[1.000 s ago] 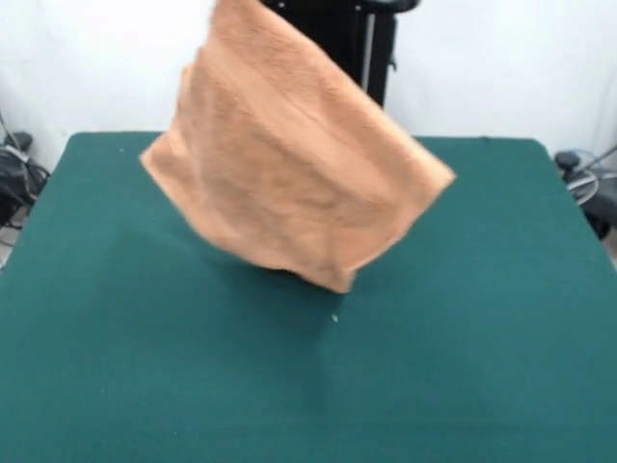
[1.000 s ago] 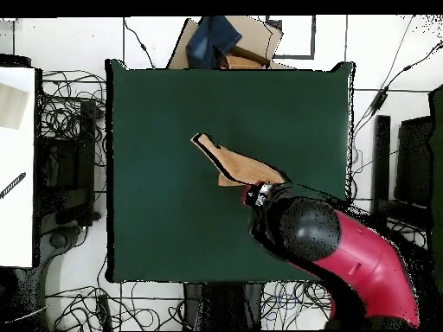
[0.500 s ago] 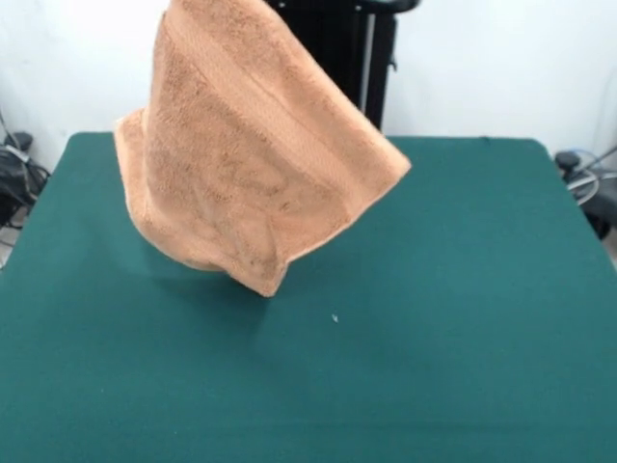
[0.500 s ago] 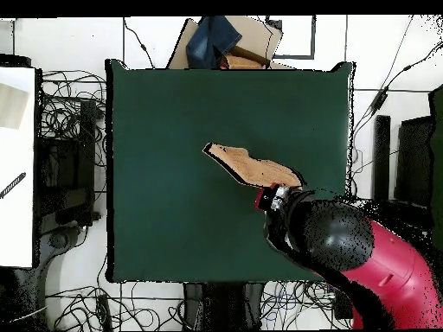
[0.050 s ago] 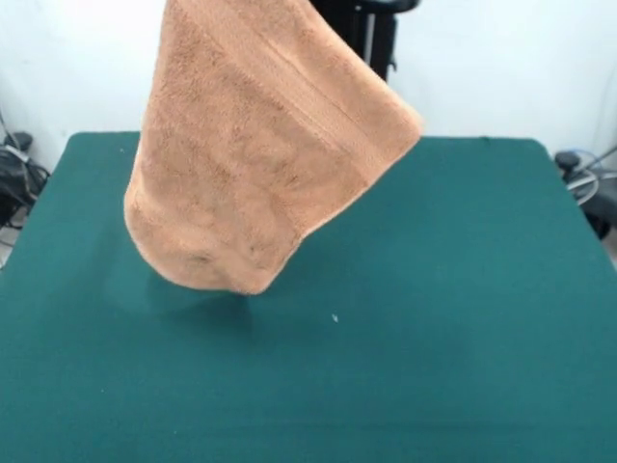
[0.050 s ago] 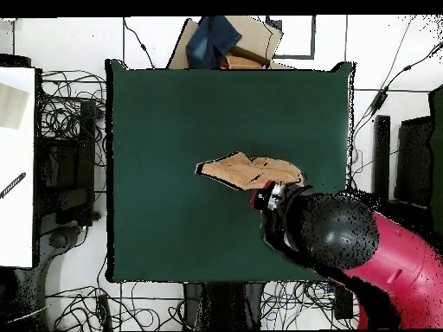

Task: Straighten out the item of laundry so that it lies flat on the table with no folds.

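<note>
White wall is seen behind a dark green bench (image 5: pixel 463 318), and cables are seen strewn over the floor around it in the overhead view. Nothing is resting on the felt itself.

An orange-tan towel (image 5: pixel 255 154) is held up in the air, hung by its top, which runs out of the front view's upper edge; its lowest corner is seen above the felt, apparently clear of it, over the middle of the bench and somewhat toward one side edge. A woven band is seen running diagonally across the cloth, and the lower part is bunched and curled, so the cloth is judged not yet flat.

From above, the towel is seen edge-on as a narrow strip running roughly parallel to the bench's base-side edge, one end meeting the gripper (image 6: pixel 270 195) on the red and black arm (image 6: pixel 381 264). The jaws cannot be made out; a hold on the towel is only inferred.

For laying flat, the hanging corner would need to be lowered first, then drawn across that strip's line.
</note>
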Robot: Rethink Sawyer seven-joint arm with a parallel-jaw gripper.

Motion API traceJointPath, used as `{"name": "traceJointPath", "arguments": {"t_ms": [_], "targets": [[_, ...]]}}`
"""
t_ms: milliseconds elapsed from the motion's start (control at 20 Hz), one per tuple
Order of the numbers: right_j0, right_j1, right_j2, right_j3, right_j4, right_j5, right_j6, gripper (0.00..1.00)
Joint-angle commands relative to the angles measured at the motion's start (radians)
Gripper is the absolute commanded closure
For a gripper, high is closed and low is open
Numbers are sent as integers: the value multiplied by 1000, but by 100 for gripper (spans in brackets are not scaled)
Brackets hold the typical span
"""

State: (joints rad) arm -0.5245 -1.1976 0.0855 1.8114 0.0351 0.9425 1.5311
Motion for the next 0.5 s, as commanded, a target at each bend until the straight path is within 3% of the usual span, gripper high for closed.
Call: {"name": "traceJointPath", "arguments": {"t_ms": [50,200,500], "targets": [[-8,5,113,-110,-54,174,-148,100],[-9,55,136,-177,-72,173,-131,100],[16,132,163,-257,-145,-5,-89,100]]}}
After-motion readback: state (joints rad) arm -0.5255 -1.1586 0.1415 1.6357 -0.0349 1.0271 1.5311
